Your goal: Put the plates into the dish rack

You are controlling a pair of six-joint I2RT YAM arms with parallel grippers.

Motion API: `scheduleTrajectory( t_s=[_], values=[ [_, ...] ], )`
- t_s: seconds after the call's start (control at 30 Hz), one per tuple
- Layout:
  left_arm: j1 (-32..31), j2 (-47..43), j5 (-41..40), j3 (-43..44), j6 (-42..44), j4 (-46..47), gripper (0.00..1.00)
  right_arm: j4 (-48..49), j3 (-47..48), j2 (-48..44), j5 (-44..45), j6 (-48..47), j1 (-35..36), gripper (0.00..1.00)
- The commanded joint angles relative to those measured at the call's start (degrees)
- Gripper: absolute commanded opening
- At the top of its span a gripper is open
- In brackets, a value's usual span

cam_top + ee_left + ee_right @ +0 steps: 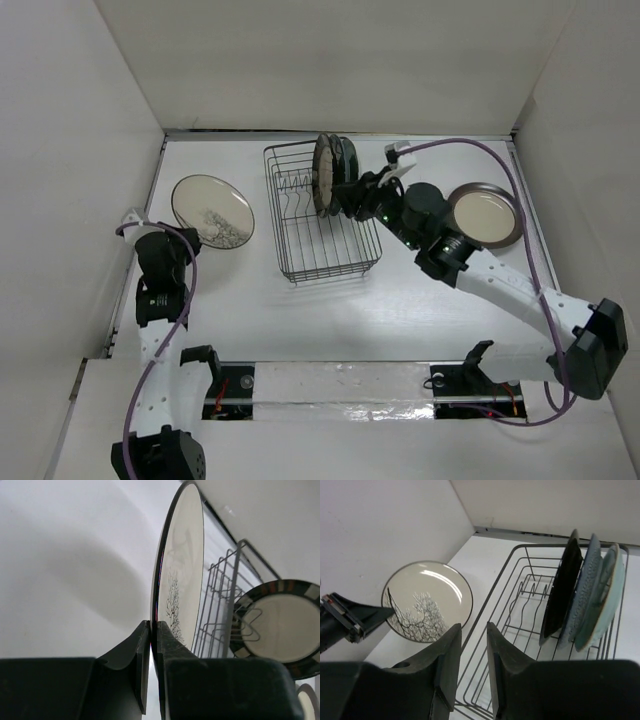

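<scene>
The dish rack (322, 262), a dark grey wire basket with a row of upright tines, is sitting in the middle of the table (300, 320). Three plates are standing on edge between the tines at its far end, packed close together and leaning slightly. In the right wrist view, the nearest one (560, 595) is showing a dark back, the blue-patterned plate (583, 592) is pressing in just behind it, and the pale green plate (611, 587) is standing last. From the left wrist view, the first of them is showing a cream face ringed by a dark patterned band.

To the left of the rack, the left gripper (153, 630) is clamping the near rim of the cream plate (212, 210), its fingers pinched tight on the thin dark edge. This plate is carrying a black branching-tree drawing on a glossy cream face. It is sitting apart from the rack's left wall, and whether it is resting on the table I cannot tell.

To the right of the rack, the beige plate (483, 215) with its grey-brown rim is lying flat on the table, well apart from the basket.

The right gripper (472, 630) is hovering high above the rack, near the standing plates. Its jaws are standing a narrow gap apart, with nothing between them.
</scene>
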Motion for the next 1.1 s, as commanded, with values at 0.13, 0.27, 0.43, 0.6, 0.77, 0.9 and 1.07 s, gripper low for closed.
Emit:
scheduleTrajectory(
  t_s=[0.13,0.27,0.43,0.6,0.77,0.9,1.07],
  values=[
    [-0.1,-2.0,1.9,8.8,1.6,9.6,0.00,2.3,9.1,10.0,-9.3,-0.6,0.5,0.70],
    [-1.0,-1.5,10.2,9.7,-0.4,13.2,0.00,1.9,13.7,14.8,-12.7,-0.9,-1.0,0.90],
    [-2.9,-0.6,20.0,11.6,-0.6,16.7,0.00,2.3,18.4,20.2,-19.2,-0.4,-4.2,1.00],
    [-3.5,0.5,31.6,10.8,-5.4,24.4,0.00,3.0,20.5,23.8,-24.3,1.4,-8.0,1.00],
    [-4.8,1.6,38.3,11.1,-7.8,30.2,0.00,0.7,22.9,25.6,-25.6,0.2,-9.5,1.00],
    [-5.9,1.6,42.4,10.2,-9.0,36.3,0.00,1.6,22.1,25.8,-28.0,-0.8,-9.5,1.00],
    [-6.5,2.4,46.0,9.6,-10.7,40.1,0.00,9.0,18.0,25.1,-40.8,0.5,-10.6,0.93]
  ],
)
